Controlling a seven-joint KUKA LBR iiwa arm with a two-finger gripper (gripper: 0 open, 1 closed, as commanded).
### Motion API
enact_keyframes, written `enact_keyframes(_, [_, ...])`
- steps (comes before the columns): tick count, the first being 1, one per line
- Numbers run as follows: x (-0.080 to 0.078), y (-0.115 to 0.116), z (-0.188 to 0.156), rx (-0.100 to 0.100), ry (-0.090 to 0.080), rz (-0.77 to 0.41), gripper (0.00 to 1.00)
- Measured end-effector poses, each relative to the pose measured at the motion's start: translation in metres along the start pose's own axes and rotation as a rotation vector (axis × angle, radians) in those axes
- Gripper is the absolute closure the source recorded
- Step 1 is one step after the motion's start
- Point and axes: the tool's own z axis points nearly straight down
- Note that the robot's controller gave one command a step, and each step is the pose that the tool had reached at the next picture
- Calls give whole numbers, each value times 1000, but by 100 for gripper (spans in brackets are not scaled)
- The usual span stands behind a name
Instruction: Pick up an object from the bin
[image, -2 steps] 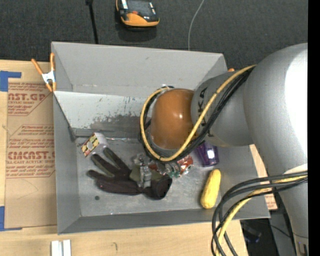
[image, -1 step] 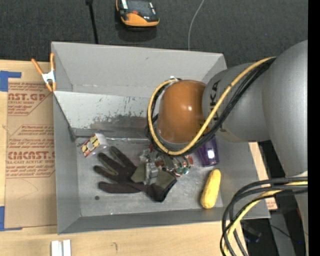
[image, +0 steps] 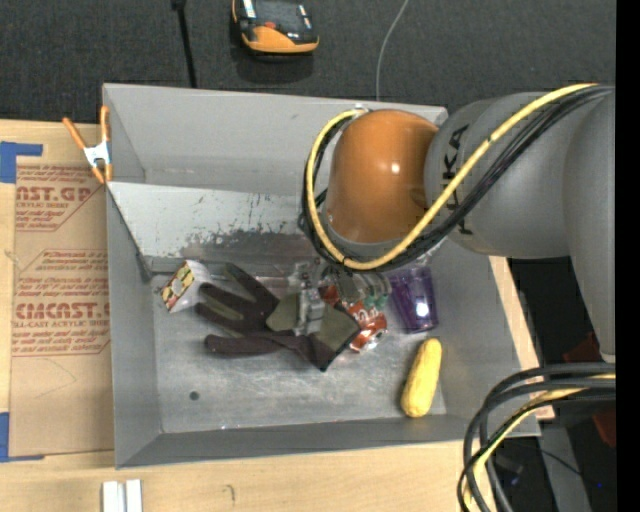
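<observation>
The gripper (image: 311, 300) is low in the middle of the bin (image: 250, 392), right over the dark glove (image: 236, 306). I cannot tell if its jaws are apart or together.

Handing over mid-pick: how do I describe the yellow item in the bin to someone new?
Find the grey bin and look at its floor toward the view's lower right corner. A yellow oblong lies there alone, below the purple see-through item. It is the only all-yellow piece, apart from the dark glove.
</observation>
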Motion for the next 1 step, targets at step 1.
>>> enact_keyframes(1, [18,3,-62,0,3,-1,100])
